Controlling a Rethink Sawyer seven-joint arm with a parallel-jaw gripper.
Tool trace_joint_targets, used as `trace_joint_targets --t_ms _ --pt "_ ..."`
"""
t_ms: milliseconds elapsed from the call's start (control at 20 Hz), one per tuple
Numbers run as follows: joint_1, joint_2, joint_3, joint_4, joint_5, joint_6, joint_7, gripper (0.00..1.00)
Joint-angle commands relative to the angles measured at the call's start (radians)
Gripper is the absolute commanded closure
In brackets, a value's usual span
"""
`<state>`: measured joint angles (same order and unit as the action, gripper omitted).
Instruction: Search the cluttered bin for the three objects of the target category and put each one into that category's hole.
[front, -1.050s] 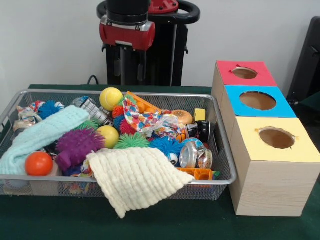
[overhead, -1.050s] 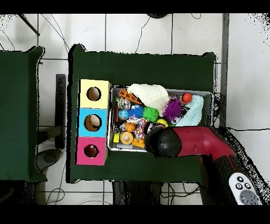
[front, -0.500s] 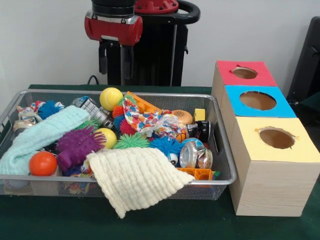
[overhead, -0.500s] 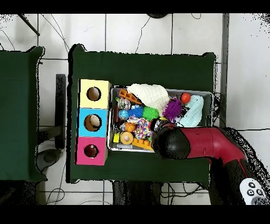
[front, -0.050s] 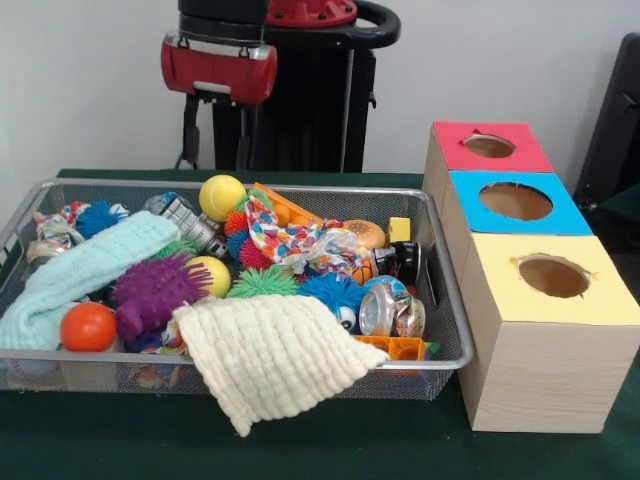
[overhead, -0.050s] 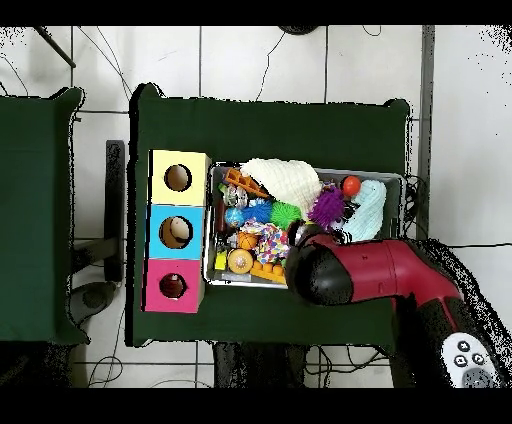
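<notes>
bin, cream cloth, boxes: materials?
Bin: wire mesh, likely metal, with a shiny rim. Cream cloth: soft woven fabric with a waffle texture, draped limp over the rim. Boxes: pale wood-grain sides, probably wood, with matte coloured tops.

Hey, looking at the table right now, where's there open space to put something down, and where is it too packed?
Bare green cloth runs along the table in front of the wire bin and the yellow box. In the overhead view, a wide bare strip lies beyond the bin and boxes. The bin itself is crammed, the cream cloth spilling over its rim.
</notes>
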<state>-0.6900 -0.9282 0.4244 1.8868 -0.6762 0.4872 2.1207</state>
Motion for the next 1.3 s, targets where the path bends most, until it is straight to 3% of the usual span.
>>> trace_joint_targets --t_ms 50,350,600,850,1050,1100,1300 --pt "0.06 0.082 -0.161 -0.077 -0.133 -0.085 0.142 0.0" --pt "0.043 0.15 -0.232 -0.087 -0.031 -0.202 0.218 0.0" --pt "-0.063 0.192 -0.174 -0.043 0.11 -0.248 0.18 0.0" --pt "-0.121 0.215 -0.136 -0.048 0.18 -0.239 0.119 0.0" --pt "-0.138 0.229 -0.137 -0.081 0.178 -0.21 0.058 0.0" --pt "-0.121 0.234 -0.145 -0.112 0.153 -0.162 0.011 0.0" --pt "-0.097 0.296 -0.152 -0.198 0.102 -0.128 -0.052 0.0"
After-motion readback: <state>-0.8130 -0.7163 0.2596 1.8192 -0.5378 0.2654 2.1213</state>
